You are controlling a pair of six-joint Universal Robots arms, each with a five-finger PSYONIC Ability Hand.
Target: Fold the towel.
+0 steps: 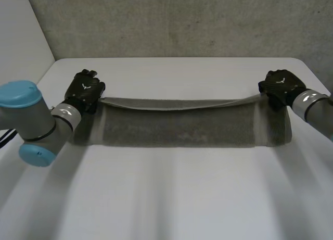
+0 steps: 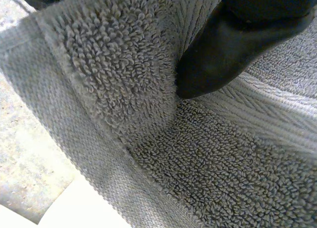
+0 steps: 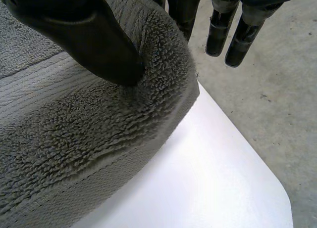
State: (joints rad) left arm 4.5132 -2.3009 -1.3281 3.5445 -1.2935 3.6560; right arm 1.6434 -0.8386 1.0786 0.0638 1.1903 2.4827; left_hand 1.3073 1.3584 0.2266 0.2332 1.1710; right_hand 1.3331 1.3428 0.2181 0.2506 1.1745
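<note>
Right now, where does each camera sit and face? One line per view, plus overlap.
Head view: behind, between the arms, looking down at the table; both arms show, left hand and right hand pinching the towel by its ends.
Left wrist view: on that wrist, looking along the palm at the towel; left hand shows.
Right wrist view: likewise; right hand shows, table edge beyond.
Shared: towel, all three.

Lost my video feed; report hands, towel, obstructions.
Left hand shut on towel, left end; right hand shut on right end. Towel stretched between them over table. Nothing in the way.
</note>
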